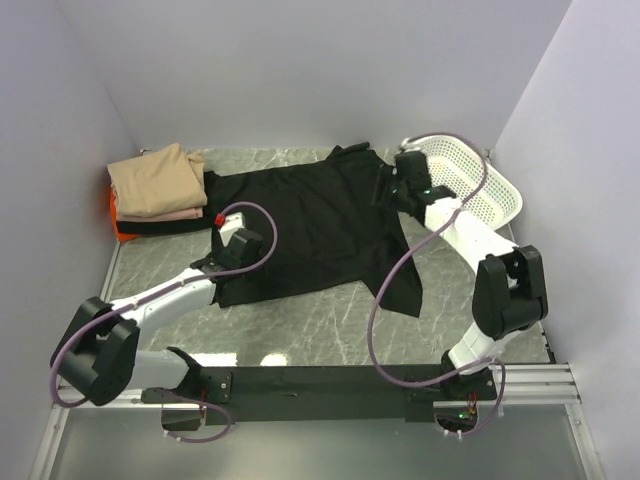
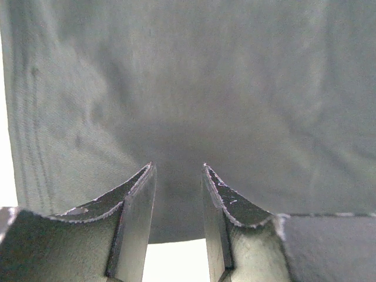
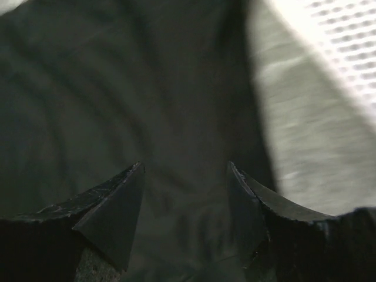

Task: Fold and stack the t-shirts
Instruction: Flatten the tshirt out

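Observation:
A plain black t-shirt [image 1: 310, 225] lies spread out flat across the middle of the table. My left gripper [image 1: 226, 266] is at its near-left edge, open. In the left wrist view the left gripper [image 2: 176, 167] has its fingers apart over the cloth [image 2: 205, 88], whose edge runs between them. My right gripper [image 1: 393, 190] is over the shirt's far-right part, open. In the right wrist view the right gripper [image 3: 185, 164] hangs well above the black cloth [image 3: 117, 88]. A stack of folded t-shirts [image 1: 155, 190], with tan on top and pale pink, black and orange below, lies at the back left.
A white perforated basket [image 1: 470, 180] stands at the back right, just beside my right gripper; its mesh shows in the right wrist view [image 3: 346, 35]. The marbled table [image 1: 300, 320] is bare in front of the shirt. Walls close in on the left, back and right.

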You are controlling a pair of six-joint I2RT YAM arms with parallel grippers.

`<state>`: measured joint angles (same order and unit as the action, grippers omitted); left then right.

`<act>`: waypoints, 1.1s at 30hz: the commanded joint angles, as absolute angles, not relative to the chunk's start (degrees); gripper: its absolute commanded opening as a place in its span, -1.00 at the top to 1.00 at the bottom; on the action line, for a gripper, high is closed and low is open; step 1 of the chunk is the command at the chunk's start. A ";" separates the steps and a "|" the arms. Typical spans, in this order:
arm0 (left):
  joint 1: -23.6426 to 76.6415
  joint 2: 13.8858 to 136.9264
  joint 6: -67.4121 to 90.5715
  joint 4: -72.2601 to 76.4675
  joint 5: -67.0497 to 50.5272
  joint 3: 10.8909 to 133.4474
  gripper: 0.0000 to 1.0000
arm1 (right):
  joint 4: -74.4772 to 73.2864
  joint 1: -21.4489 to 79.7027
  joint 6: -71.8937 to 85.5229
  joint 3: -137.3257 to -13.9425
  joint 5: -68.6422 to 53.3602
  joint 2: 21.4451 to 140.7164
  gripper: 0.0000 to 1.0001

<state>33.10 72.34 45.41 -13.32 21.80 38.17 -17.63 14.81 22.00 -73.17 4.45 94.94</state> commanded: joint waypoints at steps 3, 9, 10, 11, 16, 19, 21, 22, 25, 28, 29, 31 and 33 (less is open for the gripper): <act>33.40 75.32 47.11 -5.81 19.51 35.43 0.15 | -18.11 19.68 20.39 -68.21 0.18 94.57 -0.27; 33.31 78.49 47.72 -4.31 19.16 33.58 0.15 | -21.00 19.69 20.39 -70.66 -3.08 102.47 -0.27; 33.22 78.31 47.72 -4.22 19.16 33.31 0.15 | -21.27 19.51 20.30 -71.19 -2.82 104.39 -0.27; 33.22 78.22 47.90 -4.22 19.16 32.88 0.15 | -21.62 19.34 20.22 -72.06 -2.90 105.20 -0.27; 32.96 77.17 48.16 -4.31 19.34 31.56 0.15 | -23.46 16.97 20.92 -73.74 -0.18 108.54 -0.27; 32.78 76.82 48.43 -4.13 19.16 30.24 0.15 | -24.87 15.39 21.27 -73.30 5.16 107.67 -0.27; 32.61 76.56 48.52 -4.22 18.90 29.62 0.15 | -24.52 13.89 21.36 -71.81 6.85 105.83 -0.27; 32.69 76.29 48.52 -4.31 18.64 29.53 0.15 | -24.26 13.54 21.44 -71.37 8.33 105.21 -0.27; 32.52 75.94 48.78 -4.66 18.90 29.35 0.15 | -24.52 11.95 21.01 -71.10 11.24 104.33 -0.28; 32.43 76.46 48.87 -4.83 19.07 29.53 0.15 | -25.49 11.51 20.48 -72.25 13.79 104.07 -0.28; 32.43 76.46 48.87 -5.10 19.16 29.71 0.15 | -25.23 11.51 20.48 -72.16 14.58 103.80 -0.28; 32.43 76.46 48.96 -5.19 19.33 29.62 0.15 | -24.96 11.51 20.65 -71.98 15.20 102.40 -0.28; 32.26 76.20 48.87 -5.01 19.42 29.71 0.15 | -24.52 11.51 20.83 -71.46 16.08 100.47 -0.28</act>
<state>32.69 76.82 47.94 -3.88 19.35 30.37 -25.19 11.35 21.10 -70.91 12.10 105.67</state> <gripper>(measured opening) 0.425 0.637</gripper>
